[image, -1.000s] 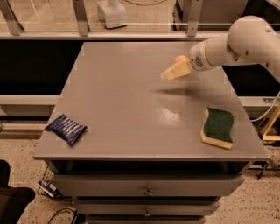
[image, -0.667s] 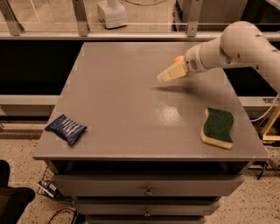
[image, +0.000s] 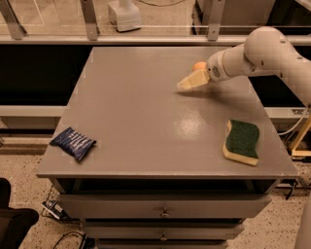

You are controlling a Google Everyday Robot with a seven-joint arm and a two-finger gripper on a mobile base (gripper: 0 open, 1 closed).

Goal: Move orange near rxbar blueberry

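Note:
The orange (image: 198, 65) is a small round fruit at the far right of the grey table (image: 141, 112); only its top shows, just behind my gripper. My gripper (image: 188, 82) hangs low over the table on the white arm (image: 257, 51) that reaches in from the right, directly in front of the orange. I cannot tell whether it touches the fruit. The rxbar blueberry (image: 73, 142), a flat dark blue wrapper, lies at the table's front left corner, far from the gripper and the orange.
A green-and-yellow sponge (image: 241, 141) lies near the front right edge of the table. A white device (image: 124, 14) stands on the floor beyond the far edge. Drawers (image: 165, 211) sit under the tabletop.
My gripper has shifted slightly left and toward the front. The orange now peeks out behind it. The wrapper and the sponge have not moved.

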